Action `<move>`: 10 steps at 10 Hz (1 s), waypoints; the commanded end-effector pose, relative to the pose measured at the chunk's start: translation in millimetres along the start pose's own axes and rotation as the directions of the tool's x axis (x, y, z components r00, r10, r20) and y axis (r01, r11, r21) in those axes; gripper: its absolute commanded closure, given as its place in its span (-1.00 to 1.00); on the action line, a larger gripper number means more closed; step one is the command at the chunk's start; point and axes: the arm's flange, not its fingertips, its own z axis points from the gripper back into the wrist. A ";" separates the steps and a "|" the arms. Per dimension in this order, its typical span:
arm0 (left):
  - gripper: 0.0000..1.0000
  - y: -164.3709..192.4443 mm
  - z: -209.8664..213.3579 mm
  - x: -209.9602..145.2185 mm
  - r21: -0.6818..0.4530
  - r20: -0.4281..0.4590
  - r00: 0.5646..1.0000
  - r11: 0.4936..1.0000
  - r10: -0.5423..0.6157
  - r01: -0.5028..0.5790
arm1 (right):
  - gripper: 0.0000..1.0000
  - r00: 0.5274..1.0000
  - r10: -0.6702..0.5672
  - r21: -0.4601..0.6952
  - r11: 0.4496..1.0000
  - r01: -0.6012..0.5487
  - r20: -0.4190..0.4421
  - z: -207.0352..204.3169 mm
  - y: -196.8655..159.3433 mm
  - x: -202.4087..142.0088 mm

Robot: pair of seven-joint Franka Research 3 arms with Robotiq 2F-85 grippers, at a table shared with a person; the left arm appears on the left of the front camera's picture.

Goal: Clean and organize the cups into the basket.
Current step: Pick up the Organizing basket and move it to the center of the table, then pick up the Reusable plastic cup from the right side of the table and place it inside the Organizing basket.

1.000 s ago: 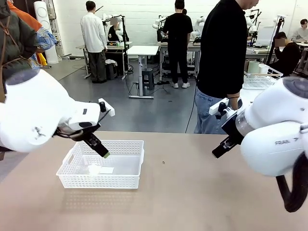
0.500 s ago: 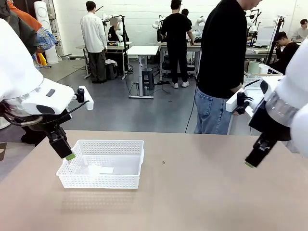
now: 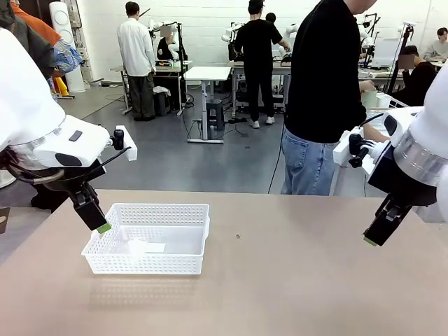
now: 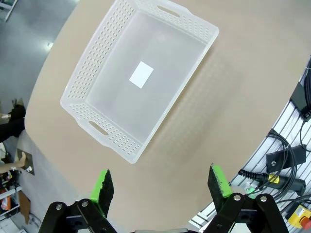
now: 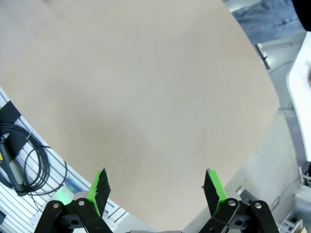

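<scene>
Green pads first: your left gripper (image 3: 98, 222) hangs with its jaws wide apart and nothing between them, just off the basket's (image 3: 143, 268) near-left corner, above the bench (image 3: 280, 280). Your right gripper (image 3: 371, 240) is well off to the basket's right, jaws just as far apart and empty, over bare bench. My guess is both are parked clear so cups can be brought in.

The basket sits flat, open side up, with just a white slip (image 3: 147, 247) on its floor, so it looks ready to load. You've got loads of free bench to the basket's right and in front of it. Its left end is close to the bench edge though, so I'd watch your left arm's swing there.

Beyond the basket's far side, off to the right, the person (image 3: 322, 84) stands at the bench with a hand by some pale cup-like shapes (image 3: 374, 98). They're too small to call, honestly.
</scene>
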 end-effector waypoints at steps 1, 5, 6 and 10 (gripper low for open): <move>-1.00 -0.2 0.6 -0.4 0.000 -0.001 1.000 1.000 0.000 0.000 | -1.00 1.000 0.005 -0.012 1.000 -0.005 0.006 5.6 2.7 -1.0; -1.00 81.5 22.0 -88.4 -0.580 0.256 0.791 0.743 0.555 -0.334 | -1.00 0.884 -0.459 0.728 0.636 0.258 0.088 -32.3 -99.5 -67.2; -1.00 100.3 18.3 -110.1 -0.653 0.230 0.736 0.662 0.637 -0.369 | -1.00 0.852 -0.520 0.810 0.525 0.261 0.062 -47.0 -121.3 -79.5; -1.00 164.5 -13.1 -185.6 -0.835 0.095 0.616 0.400 0.782 -0.379 | -1.00 0.724 -0.690 0.941 0.238 0.241 -0.011 -86.7 -178.0 -143.1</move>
